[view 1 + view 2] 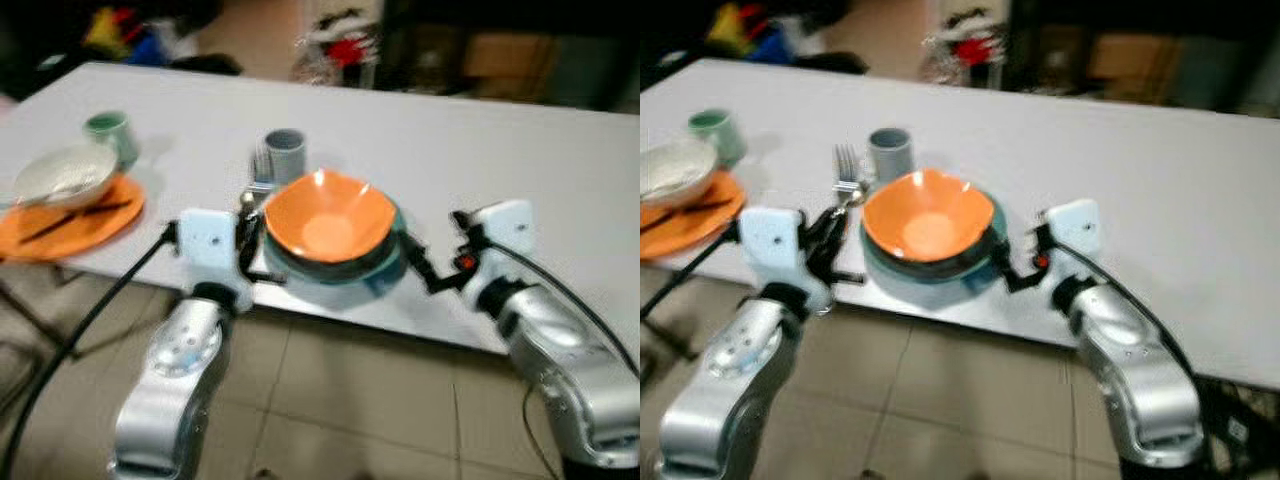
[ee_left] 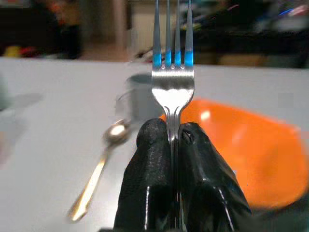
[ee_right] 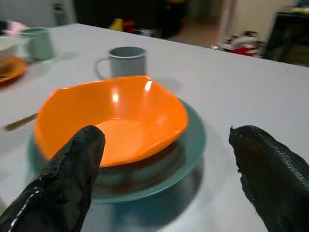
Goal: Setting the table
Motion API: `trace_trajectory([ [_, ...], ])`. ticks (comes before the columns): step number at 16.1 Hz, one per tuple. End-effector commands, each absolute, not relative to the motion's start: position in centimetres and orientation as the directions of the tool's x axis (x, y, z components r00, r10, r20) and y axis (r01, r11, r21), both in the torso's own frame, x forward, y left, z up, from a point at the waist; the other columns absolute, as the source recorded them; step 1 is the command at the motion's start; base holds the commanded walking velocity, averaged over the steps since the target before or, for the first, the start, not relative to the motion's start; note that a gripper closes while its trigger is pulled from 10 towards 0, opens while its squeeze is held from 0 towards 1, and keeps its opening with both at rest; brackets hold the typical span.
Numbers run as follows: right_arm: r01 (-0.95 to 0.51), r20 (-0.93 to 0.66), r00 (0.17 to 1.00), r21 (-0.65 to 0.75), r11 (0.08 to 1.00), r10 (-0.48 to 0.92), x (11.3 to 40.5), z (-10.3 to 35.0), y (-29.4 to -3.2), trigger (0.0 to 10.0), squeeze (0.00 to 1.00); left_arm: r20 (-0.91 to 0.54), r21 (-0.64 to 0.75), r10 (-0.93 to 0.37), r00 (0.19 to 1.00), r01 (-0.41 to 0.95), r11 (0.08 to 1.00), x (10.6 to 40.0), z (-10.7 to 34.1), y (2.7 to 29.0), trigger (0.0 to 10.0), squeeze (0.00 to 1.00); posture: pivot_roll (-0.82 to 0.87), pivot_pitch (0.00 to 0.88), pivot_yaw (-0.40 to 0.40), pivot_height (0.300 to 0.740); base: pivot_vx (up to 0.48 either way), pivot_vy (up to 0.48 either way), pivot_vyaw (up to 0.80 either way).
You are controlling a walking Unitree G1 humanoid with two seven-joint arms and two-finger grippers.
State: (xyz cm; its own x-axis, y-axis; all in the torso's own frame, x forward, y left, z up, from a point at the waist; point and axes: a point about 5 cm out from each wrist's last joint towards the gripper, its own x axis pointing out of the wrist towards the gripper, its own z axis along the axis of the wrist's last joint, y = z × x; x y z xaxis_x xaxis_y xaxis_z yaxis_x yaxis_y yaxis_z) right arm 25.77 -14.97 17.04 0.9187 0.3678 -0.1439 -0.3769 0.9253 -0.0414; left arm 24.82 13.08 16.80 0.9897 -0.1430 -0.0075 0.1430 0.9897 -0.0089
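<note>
Pinching the fork (image 2: 172, 87) at its neck, the left gripper (image 2: 174, 140) holds it just left of the orange bowl (image 1: 329, 222). Thin, stiff, slick steel; this narrow grasp could let it pivot. The right gripper (image 3: 169, 159) hangs spread, empty, right of the teal plate (image 3: 193, 145).

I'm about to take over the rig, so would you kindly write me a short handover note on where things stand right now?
Left gripper: shut on the fork, tines pointing away, held at the table's near edge just left of the orange bowl.
Right gripper: open, holding nothing, beside the teal plate on its right.
Done: the bowl sits on the teal plate, with a grey mug behind it and a spoon lying on the white table to its left. A second setting stands at far left: white bowl on an orange plate, green mug.
Left: lay the fork down, probably beside the spoon.
</note>
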Motion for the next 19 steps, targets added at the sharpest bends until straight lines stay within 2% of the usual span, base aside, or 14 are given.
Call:
trace_trajectory([
  [1, -0.359, -0.133, 0.927, -0.057, 0.932, 0.349, 25.5, 17.4, -15.4, 10.0, 0.0, 0.005, -0.005, -0.169, 0.986, 0.169, 0.986, 24.9, 17.1, 12.6, 10.0, 0.0, -0.11, 0.018, 0.077, 0.74, 0.0, -0.48, 0.0],
  [5, -0.344, -0.168, 0.926, -0.008, 0.939, 0.338, 25.0, 16.5, -15.4, 10.0, 0.0, -0.005, 0.022, -0.196, 0.981, 0.196, 0.98, 25.0, 17.0, 12.3, 10.0, 0.0, -0.11, 0.021, 0.078, 0.74, 0.0, -0.12, 0.0],
  [9, -0.324, -0.183, 0.929, 0.015, 0.946, 0.321, 24.7, 16.2, -15.3, 10.0, 0.0, -0.004, 0.012, -0.284, 0.959, 0.284, 0.959, 25.1, 16.8, 11.8, 10.0, 0.0, -0.12, 0.021, 0.089, 0.74, 0.0, 0.0, 0.0],
  [11, -0.314, -0.183, 0.932, 0.022, 0.949, 0.312, 24.5, 16.2, -15.4, 10.0, 0.0, -0.022, 0.011, -0.312, 0.95, 0.312, 0.95, 25.3, 16.5, 11.4, 10.0, 0.0, -0.12, 0.021, 0.092, 0.74, 0.0, 0.0, -0.52],
  [14, -0.315, -0.181, 0.932, 0.025, 0.949, 0.314, 24.5, 16.3, -15.4, 10.0, 0.0, -0.05, 0.014, -0.333, 0.941, 0.335, 0.942, 25.6, 15.9, 11.0, 10.0, 0.0, -0.13, 0.017, 0.092, 0.74, 0.241, 0.0, -0.7],
  [19, -0.326, -0.176, 0.93, 0.018, 0.945, 0.324, 24.6, 16.4, -15.3, 10.0, 0.0, -0.058, 0.013, -0.325, 0.944, 0.326, 0.945, 26.0, 15.7, 11.1, 10.0, 0.0, -0.13, 0.015, 0.09, 0.74, 0.24, 0.0, 0.0],
])
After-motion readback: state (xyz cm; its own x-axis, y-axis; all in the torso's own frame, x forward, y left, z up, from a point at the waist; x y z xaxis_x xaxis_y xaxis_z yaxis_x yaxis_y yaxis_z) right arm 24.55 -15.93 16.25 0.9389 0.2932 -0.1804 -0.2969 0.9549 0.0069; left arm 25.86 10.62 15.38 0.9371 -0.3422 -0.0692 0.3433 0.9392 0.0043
